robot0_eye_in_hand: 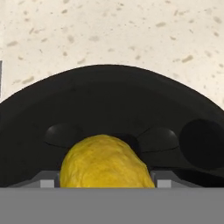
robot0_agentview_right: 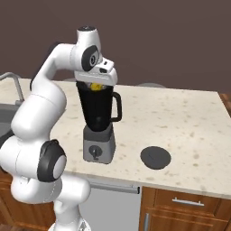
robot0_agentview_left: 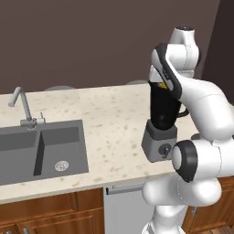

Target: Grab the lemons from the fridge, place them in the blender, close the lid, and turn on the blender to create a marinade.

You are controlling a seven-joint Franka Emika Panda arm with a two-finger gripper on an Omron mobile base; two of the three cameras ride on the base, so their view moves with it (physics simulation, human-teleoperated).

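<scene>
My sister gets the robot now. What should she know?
Gripper: shut on a lemon, right over the open mouth of the blender.
Blender: on the counter, right of the sink.
Lid: lying flat on the counter, right of the blender, not on the jar.
Done: this lemon has reached the jar mouth.
Left: drop it in. The jar bottom, as far as the hand view shows it, looks bare, so the second lemon probably needs fetching too. Then lid on, then turn the front dial.
</scene>
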